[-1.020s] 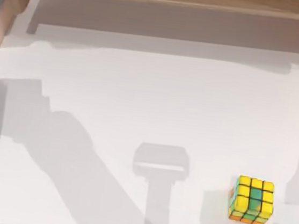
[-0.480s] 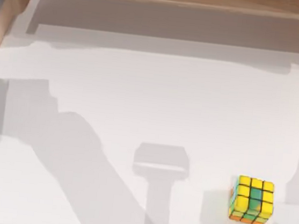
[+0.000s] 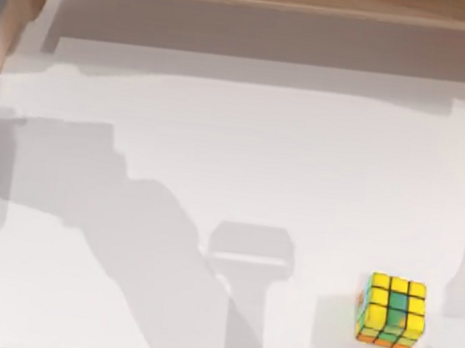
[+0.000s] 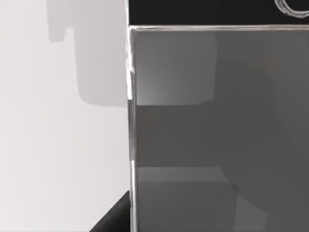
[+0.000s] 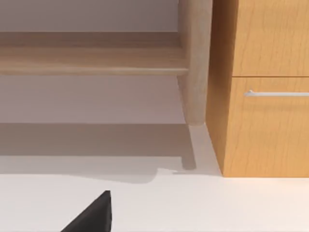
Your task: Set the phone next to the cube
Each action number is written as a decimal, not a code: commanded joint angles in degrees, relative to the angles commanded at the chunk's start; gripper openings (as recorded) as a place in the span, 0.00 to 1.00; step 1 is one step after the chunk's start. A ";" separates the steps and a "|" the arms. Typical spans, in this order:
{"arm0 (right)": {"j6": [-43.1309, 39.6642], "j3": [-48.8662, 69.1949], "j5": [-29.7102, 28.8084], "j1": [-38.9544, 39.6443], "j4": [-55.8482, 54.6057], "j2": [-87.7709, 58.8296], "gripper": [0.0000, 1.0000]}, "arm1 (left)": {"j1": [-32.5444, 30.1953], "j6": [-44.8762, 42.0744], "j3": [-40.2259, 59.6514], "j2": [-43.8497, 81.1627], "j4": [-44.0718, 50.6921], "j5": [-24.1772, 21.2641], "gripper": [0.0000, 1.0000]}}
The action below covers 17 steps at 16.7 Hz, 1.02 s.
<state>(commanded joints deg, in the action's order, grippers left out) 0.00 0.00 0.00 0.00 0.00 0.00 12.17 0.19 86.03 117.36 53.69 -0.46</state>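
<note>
A: Where's the puzzle cube? I see a small 3x3 cube with black grid lines, mostly yellow tiles and some green and orange (image 3: 392, 311), sitting on the white tabletop (image 3: 233, 166) toward its near right corner.

B: Right, alone there, with long grey shadows lying across the surface to its left. And the phone?

A: The left wrist camera is right up against it: a flat smartphone with a grey reflective screen and a thin silver rim (image 4: 217, 130), a black band at one end with part of a round button. White tabletop lies beside its long edge.

B: Is the left end effector gripping it?

A: Yes. A dark piece shows by the phone's edge in the wrist view, and a black bit at the far left edge of the top view.

B: The right end effector?

A: It's holding nothing. Its wrist camera faces a light wooden shelf (image 5: 91, 60) and an orange-brown wooden drawer front with a metal handle (image 5: 270, 121).
</note>
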 joint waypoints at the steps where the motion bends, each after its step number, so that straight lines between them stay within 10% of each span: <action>1: 0.00 0.00 0.00 0.00 0.00 0.00 1.00 | -1.13 1.24 0.38 -0.70 0.30 -0.19 0.00; 17: 0.00 0.00 0.00 0.00 0.00 0.00 1.00 | -39.46 34.23 2.13 -2.86 8.76 -2.99 0.00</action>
<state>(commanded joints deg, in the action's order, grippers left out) 0.00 0.00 0.00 0.00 0.00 0.00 -27.30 34.42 88.16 114.49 62.45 -3.45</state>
